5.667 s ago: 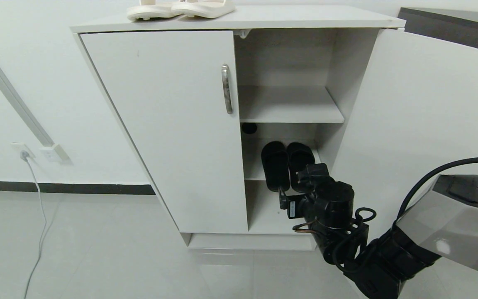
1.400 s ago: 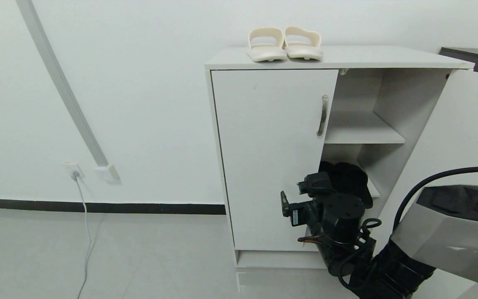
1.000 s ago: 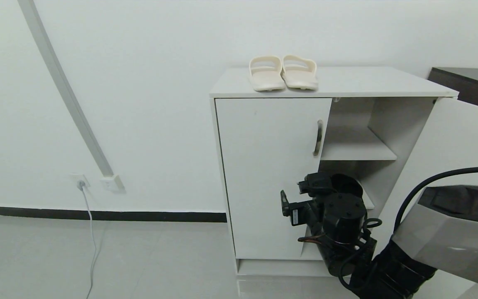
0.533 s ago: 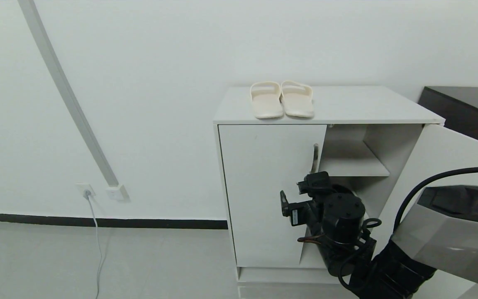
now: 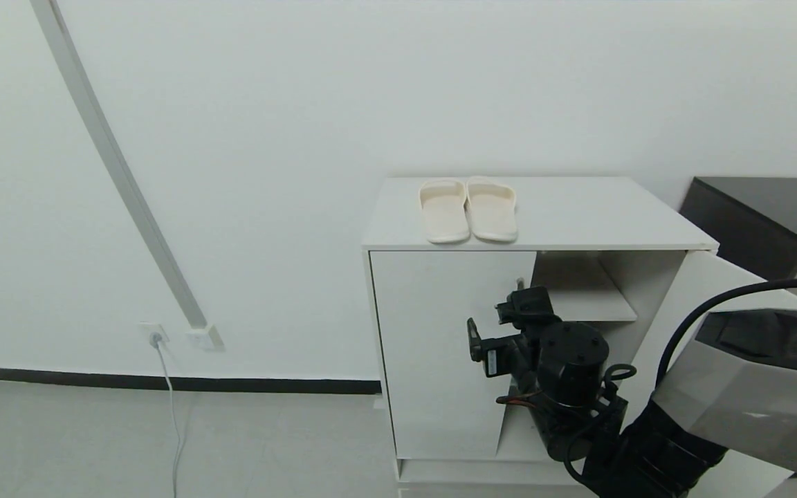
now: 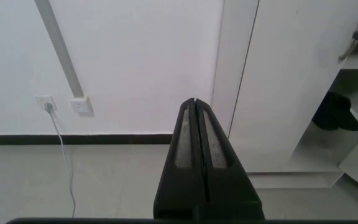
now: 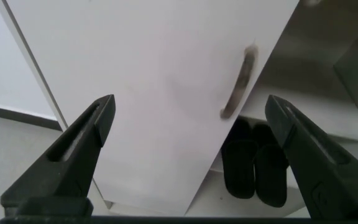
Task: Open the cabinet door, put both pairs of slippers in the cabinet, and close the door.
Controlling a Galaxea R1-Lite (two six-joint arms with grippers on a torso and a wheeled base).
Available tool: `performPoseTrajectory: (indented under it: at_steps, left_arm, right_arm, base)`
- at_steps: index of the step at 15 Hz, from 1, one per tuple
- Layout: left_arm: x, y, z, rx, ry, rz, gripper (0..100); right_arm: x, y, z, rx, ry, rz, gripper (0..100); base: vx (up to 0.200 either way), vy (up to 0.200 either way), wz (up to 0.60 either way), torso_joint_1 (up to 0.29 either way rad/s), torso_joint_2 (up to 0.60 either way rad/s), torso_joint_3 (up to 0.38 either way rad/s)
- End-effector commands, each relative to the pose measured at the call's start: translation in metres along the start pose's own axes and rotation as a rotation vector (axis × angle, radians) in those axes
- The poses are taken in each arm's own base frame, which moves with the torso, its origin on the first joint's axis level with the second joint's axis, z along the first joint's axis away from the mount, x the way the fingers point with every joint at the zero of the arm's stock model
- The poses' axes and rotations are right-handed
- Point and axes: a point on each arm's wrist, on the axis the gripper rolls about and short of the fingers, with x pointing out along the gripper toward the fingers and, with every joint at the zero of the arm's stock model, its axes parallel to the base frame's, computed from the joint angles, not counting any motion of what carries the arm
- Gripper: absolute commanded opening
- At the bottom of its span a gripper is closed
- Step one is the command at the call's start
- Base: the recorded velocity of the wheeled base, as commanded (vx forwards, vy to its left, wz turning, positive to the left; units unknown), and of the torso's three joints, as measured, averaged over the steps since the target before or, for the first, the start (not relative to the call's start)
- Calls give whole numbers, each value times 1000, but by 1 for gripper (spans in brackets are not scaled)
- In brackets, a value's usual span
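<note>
The jaws of our right gripper (image 7: 190, 106) are spread wide and empty before the closed left door (image 5: 440, 346); those of the left gripper (image 6: 194, 104) are pressed together. The cream slippers (image 5: 468, 209), smooth and moulded, lie side by side on the flat cabinet top (image 5: 578, 214), above the right gripper, long axes toward the wall (image 5: 301, 104); we judge this arm nearer. The black slippers (image 7: 253, 165) rest inside, lower.

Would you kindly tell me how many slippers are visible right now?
4. Two cream slippers lie side by side on the cabinet top. Two black slippers sit on a shelf inside it. More may be hidden behind the closed door.
</note>
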Motion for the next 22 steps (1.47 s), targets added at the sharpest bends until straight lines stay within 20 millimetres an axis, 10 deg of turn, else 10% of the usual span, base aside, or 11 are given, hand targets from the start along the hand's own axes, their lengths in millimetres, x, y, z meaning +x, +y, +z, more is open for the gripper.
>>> performPoseTrajectory:
  at_steps: [1,12,19,22]
  left_arm:
    - [0,0,0,0,1,1,0]
    - [0,0,0,0,1,1,0]
    - [0,0,0,0,1,1,0]
    - [0,0,0,0,1,1,0]
  right_arm:
    - [0,0,-1,-2,3,0,100]
    - [2,-2,-2,1,-1,30,100]
    - [48,6,96,163,137,2,100]
    - [56,8,108,176,139,-67,100]
  base:
    - [0,0,0,227,-530,-325]
    - [0,0,0,194,-455,-253]
    - [0,0,0,0,0,0]
    - [0,0,0,0,0,0]
